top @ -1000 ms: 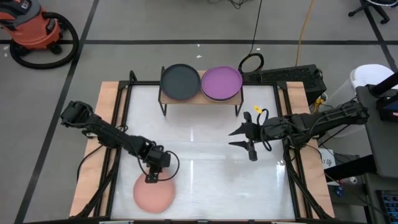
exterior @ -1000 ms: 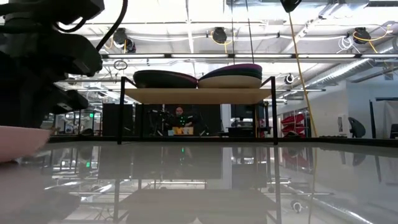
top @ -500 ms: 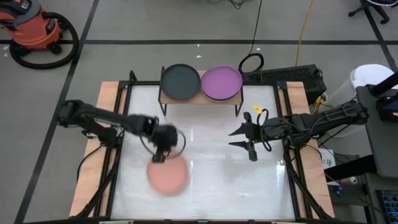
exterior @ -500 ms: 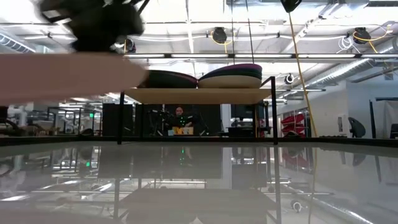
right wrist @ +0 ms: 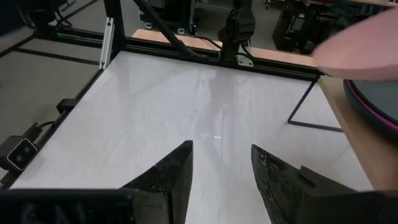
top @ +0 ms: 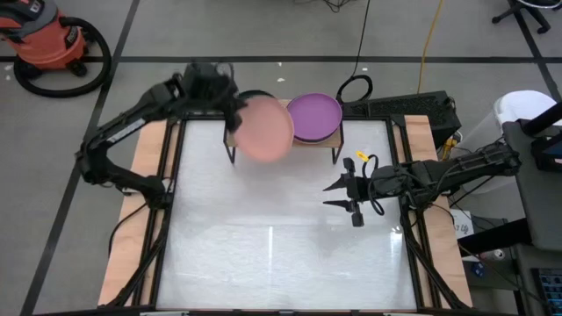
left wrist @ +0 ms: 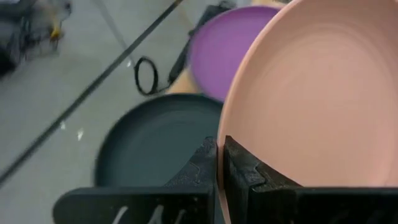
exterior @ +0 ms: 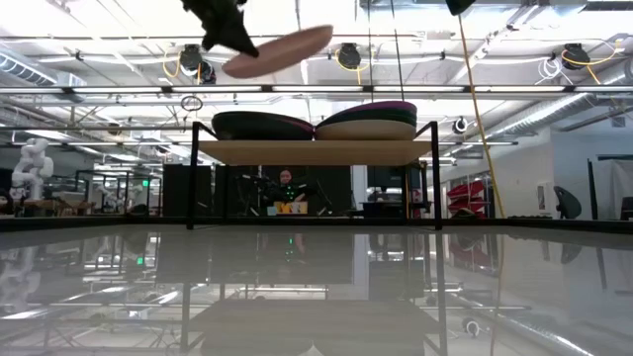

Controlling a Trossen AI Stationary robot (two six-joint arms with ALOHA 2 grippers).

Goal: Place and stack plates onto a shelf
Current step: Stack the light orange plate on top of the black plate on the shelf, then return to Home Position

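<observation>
The left hand [top: 230, 107] is clamped on the rim of the salmon pink plate [top: 263, 128], fingers nearly together. The high view places this plate over the dark grey plate [top: 248, 95] at the 11 o'clock area of the worktop [top: 281, 237]; the low view alone shows it tilted and well above the shelf [exterior: 315, 151]. The purple plate [top: 316, 117] lies at 12 o'clock. The right hand [top: 341, 194] waits at 3 o'clock, fingers spread, holding nothing.
</observation>
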